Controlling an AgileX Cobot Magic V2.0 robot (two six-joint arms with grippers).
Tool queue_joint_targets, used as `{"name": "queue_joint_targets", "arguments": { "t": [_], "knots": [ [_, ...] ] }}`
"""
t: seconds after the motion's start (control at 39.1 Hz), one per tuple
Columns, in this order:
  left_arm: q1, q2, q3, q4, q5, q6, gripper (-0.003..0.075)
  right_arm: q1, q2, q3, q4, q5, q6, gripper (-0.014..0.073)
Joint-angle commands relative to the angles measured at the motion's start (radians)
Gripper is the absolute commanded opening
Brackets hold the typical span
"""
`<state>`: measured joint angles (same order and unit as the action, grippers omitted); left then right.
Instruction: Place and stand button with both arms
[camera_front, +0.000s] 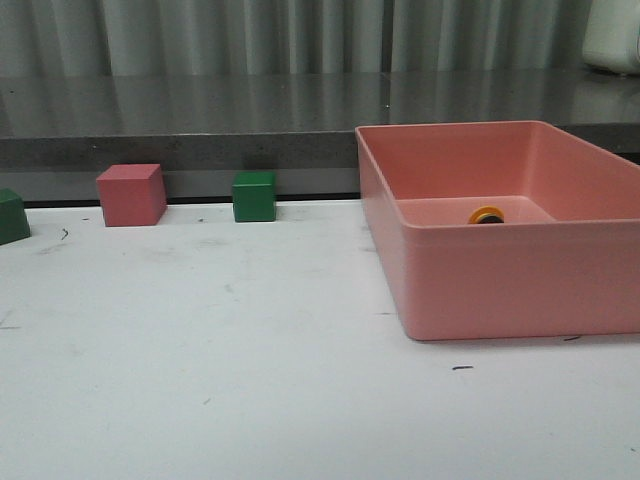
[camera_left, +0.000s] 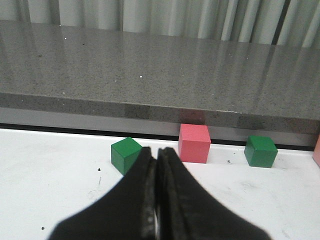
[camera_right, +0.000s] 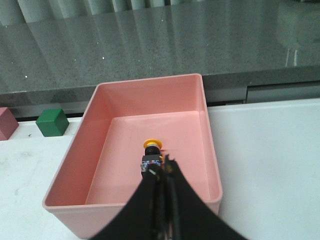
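No brand, label or writing can be read on anything here. The button (camera_right: 152, 156) has a round yellow cap, a pale collar under it and a dark blocky body; the lower end of the body is hidden behind the right tool. It lies on its side on the floor of the pink bin (camera_front: 480, 290), roughly at the middle, cap pointing toward the far wall. In the front view only a sliver of the yellow cap (camera_front: 487, 215) shows over the bin's near wall.

The right tool (camera_right: 165, 172) is held high above the table, well away from the button, its two black fingers pressed together with nothing between them. The left tool (camera_left: 158, 157) is likewise pressed together and empty, above the white table (camera_front: 200, 380), pointing at the row of cubes along the table's far edge: a green cube (camera_left: 126, 155), a pink cube (camera_left: 194, 143) and another green cube (camera_left: 260, 151).
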<state>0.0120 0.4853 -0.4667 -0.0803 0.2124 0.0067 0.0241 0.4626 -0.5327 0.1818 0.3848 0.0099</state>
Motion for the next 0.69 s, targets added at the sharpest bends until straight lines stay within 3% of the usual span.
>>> {"name": "queue_joint_targets", "arguments": {
  "t": [0.0,0.1,0.2,0.38,0.43,0.51,0.66],
  "knots": [
    [0.002,0.01,-0.04,-0.002,-0.093,-0.001,-0.002,-0.005,0.019,-0.037,0.008,-0.071,-0.01,-0.0057],
    [0.002,0.01,-0.04,-0.002,-0.093,-0.001,-0.0008,-0.005,0.019,-0.037,0.008,-0.078,-0.01,-0.0016],
    [0.002,0.01,-0.04,-0.002,-0.093,-0.001,0.0091,-0.005,0.019,-0.037,0.0,-0.078,-0.01,0.0139],
    [0.002,0.01,-0.04,-0.002,-0.093,-0.001,0.0445,-0.005,0.019,-0.037,-0.008,-0.078,-0.01,0.0559],
    [0.002,0.01,-0.04,-0.002,-0.095,-0.001,0.0549,-0.005,0.019,-0.037,-0.008,-0.079,-0.01,0.0642],
    [0.002,0.01,-0.04,-0.002,-0.095,-0.001,0.067,-0.005,0.019,-0.037,-0.008,-0.086,-0.01,0.0647],
    [0.002,0.01,-0.04,-0.002,-0.097,-0.001,0.0692,-0.005,0.031,-0.038,-0.008,-0.139,-0.01,0.0646]
  ]
}}
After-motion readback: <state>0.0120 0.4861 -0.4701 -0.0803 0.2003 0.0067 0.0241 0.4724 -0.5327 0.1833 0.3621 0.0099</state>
